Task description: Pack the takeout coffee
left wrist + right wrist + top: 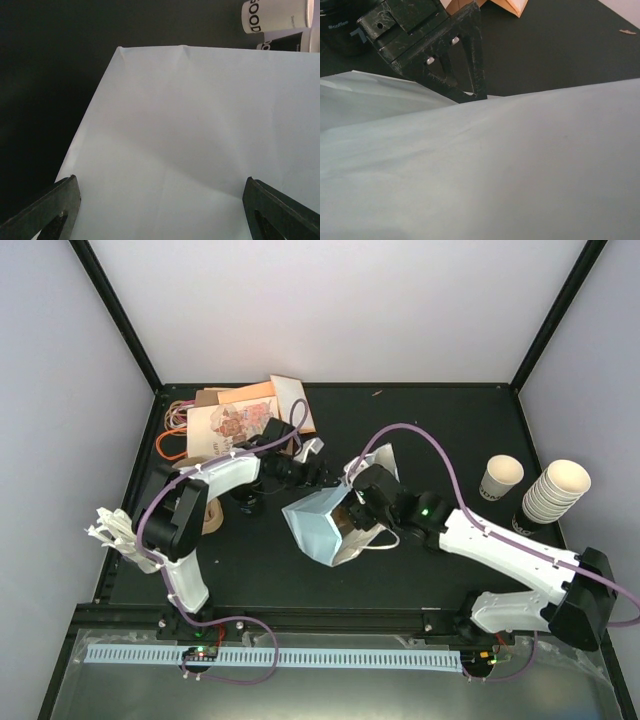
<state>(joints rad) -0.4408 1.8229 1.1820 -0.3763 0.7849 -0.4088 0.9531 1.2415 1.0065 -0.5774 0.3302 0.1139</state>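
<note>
takeout coffee [245, 502]: dark lidded shape on the black table [450, 430], under the left forearm, hard to make out
white paper bag [318, 525]: on its side, mid-table; contents unclear
left gripper [161, 184]: released, jaws wide over the bag
right gripper [358, 508]: at the bag mouth; grip cannot be told
lidless cup [501, 478]: far right, beside a stack [555, 490]
room: pale walls [330, 300]

Single cream cup [277, 15] near the desk's right edge: bold black print running sideways on its wall, reads "OOD"; the letter before it is cut by the frame edge; stacked cups [280, 41] just beside it: white lettering on a black band, only a sliver shows, unreadable; in the top view both prints are too small to read; dark rounded object [340, 30] in the right wrist view: pale "7" with a small word above it, reads "#coffee"; printed sheet [225, 425] at the desk's far left corner: any text illegible.
</note>
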